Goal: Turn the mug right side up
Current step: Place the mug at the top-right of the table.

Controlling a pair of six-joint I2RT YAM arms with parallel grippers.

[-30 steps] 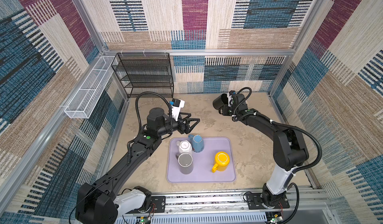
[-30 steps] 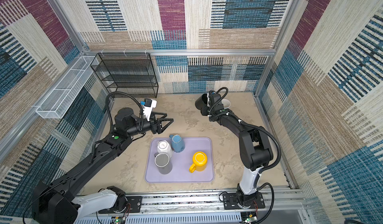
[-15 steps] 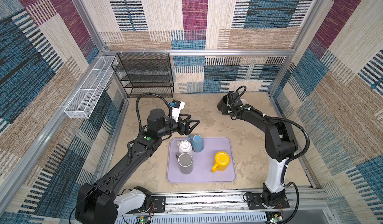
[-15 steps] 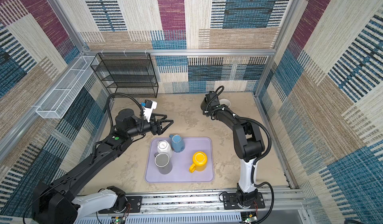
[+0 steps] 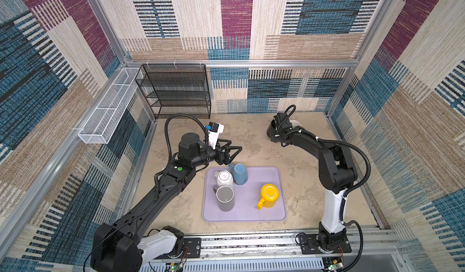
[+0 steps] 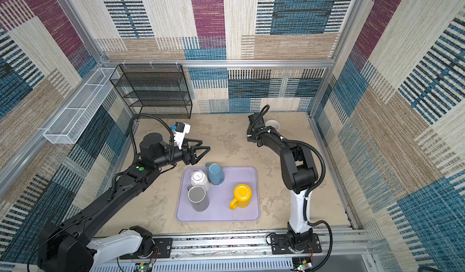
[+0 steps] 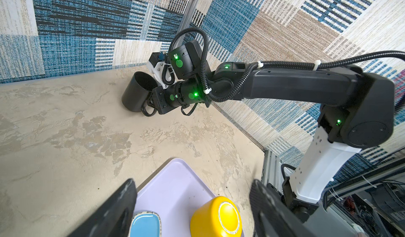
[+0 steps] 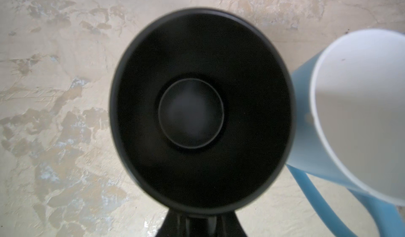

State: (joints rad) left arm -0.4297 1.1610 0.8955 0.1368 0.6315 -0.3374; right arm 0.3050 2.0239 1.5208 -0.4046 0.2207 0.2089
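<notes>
Still pinching the handle of the black mug [image 7: 137,93] tight with the right gripper [image 7: 150,107], but now holding it lower than a second ago, mouth up and tilted, around 1 o'clock from the tray [image 5: 251,215], just beside the light blue mug [image 8: 350,115] at its 3 o'clock. Right elbow tucked in more too. Same wide-open, empty left gripper [image 5: 236,145] just off the tray's 11 o'clock corner.
</notes>
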